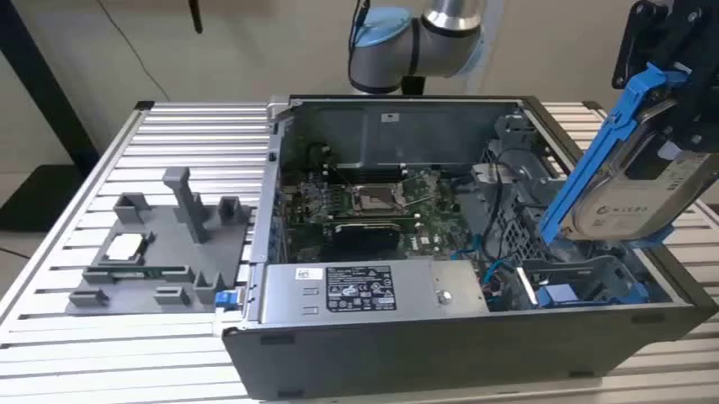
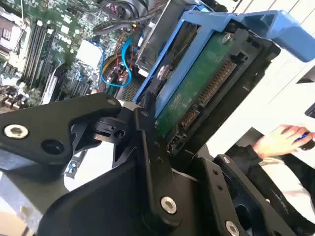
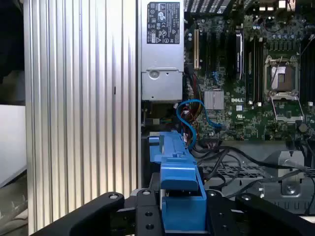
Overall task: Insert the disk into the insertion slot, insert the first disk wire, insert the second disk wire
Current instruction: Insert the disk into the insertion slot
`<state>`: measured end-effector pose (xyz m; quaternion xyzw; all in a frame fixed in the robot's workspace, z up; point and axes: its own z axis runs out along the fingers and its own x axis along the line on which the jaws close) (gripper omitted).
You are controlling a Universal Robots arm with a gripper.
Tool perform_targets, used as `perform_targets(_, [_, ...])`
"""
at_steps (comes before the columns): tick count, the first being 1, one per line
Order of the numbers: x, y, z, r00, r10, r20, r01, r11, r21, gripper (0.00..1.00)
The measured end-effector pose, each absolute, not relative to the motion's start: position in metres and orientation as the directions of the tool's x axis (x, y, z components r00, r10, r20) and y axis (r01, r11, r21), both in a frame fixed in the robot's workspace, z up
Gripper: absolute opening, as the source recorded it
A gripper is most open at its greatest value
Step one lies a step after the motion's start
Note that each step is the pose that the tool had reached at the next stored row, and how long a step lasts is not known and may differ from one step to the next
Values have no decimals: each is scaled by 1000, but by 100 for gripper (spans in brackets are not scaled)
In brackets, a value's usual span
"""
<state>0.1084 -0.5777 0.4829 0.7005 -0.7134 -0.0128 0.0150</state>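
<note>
Claw of a robot arm, clamped tight on the disk and holding it in the air over an open computer case. The disk is a silver-grey drive with a white label, set in a bright blue carrier. It hangs steeply tilted from the claw. Below the claw, just under the disk's lower end, lies the insertion slot, a dark bay with blue rails; disk and slot are apart. Farther from the claw, inside the case, sit the power-supply box and the motherboard. Well away from the claw, beyond the case, a grey fixture plate rests on the slatted metal table. In the second wrist view, the disk's green circuit board lies close against the claw, and a person's hand appears beyond it. In the first wrist view, a blue cable loops just past the carrier's end.
</note>
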Motion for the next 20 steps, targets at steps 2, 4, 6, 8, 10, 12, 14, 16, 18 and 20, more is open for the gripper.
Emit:
perform_targets(2, [108,-578,483,-18,-1000,3,-999,18,39,33])
perform_targets(4, [108,-578,482,-18,-1000,3,-999,18,39,33])
perform_targets(6, [108,-578,482,-18,-1000,3,-999,18,39,33])
perform_targets(8, [108,-578,481,-18,-1000,3,-999,18,39,33])
perform_targets(10, [108,-578,480,-18,-1000,3,-999,18,39,33])
perform_targets(12, [108,-578,479,-18,-1000,3,-999,18,39,33])
perform_targets(14, [108,-578,478,-18,-1000,3,-999,18,39,33])
perform_targets(16, [108,-578,477,-18,-1000,3,-999,18,39,33])
perform_targets(18, [108,-578,476,-18,-1000,3,-999,18,39,33])
perform_targets(20, [108,-578,475,-18,-1000,3,-999,18,39,33])
